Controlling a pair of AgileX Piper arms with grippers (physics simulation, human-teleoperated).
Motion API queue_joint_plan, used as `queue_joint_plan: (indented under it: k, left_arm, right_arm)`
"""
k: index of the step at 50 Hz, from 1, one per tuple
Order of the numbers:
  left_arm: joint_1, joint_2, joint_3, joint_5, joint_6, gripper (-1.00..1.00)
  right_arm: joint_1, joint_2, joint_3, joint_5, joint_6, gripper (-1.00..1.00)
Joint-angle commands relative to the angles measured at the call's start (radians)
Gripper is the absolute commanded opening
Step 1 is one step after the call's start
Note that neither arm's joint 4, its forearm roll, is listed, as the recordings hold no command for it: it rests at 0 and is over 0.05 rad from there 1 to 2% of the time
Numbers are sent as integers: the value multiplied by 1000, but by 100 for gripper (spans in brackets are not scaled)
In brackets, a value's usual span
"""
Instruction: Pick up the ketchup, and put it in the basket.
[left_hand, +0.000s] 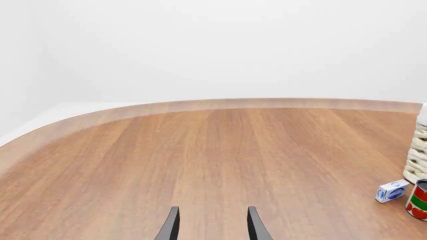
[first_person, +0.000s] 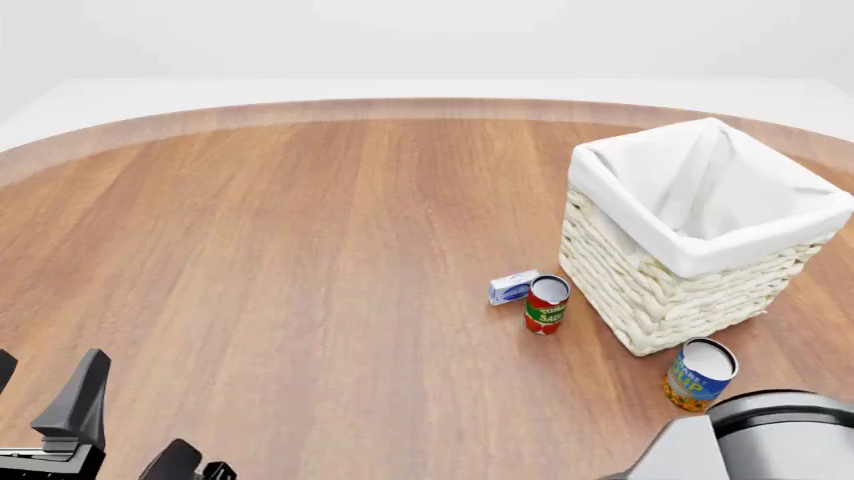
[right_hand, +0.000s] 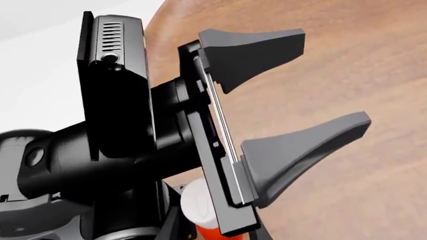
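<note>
- The left gripper (left_hand: 212, 210) is wide open, with nothing between its dark fingers (left_hand: 171, 226); it hangs over bare wood at the near left of the worktop (first_person: 294, 260).
- The right wrist view looks across at that same gripper (right_hand: 330, 80): its fingers are spread well apart and empty, and a black camera box sits on its body.
- The ketchup (right_hand: 199, 204) shows only in the right wrist view. Its white cap and a sliver of red-orange body peek out from behind the left gripper's body, and the rest is hidden.
- The ketchup does not lie between the left fingers. I cannot tell what it rests on or where it sits on the worktop, and the front view does not show it.
- The basket (first_person: 641, 290) stands upright on the right half of the worktop, with its white lining folded over the rim.
- A tomato can (first_person: 546, 304) stands upright just left of the basket's near wall, and a small blue-and-white box (first_person: 514, 288) lies just beside that can on its left.
- A blue-and-yellow can (first_person: 699, 374) stands upright near the basket's near corner.
- Of the right arm (first_person: 767, 435) the front view shows only a grey rounded link at the near right edge. Its gripper is open, its fingertips showing apart at the bottom edge of the right wrist view.
</note>
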Motion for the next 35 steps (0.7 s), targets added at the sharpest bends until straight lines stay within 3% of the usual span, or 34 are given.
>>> queue_joint_plan:
  k: [1, 14, 15, 35]
  left_arm:
    - [0, 0, 0, 0, 0, 100]
    - [0, 0, 0, 0, 0, 100]
    - [0, 0, 0, 0, 0, 100]
    - [0, 0, 0, 0, 0, 100]
  right_arm:
    - [-6, 20, -20, 8, 0, 100]
    - [0, 25, -25, 8, -1, 100]
    - [2, 23, -24, 7, 2, -100]
    - [-1, 14, -10, -3, 13, -100]
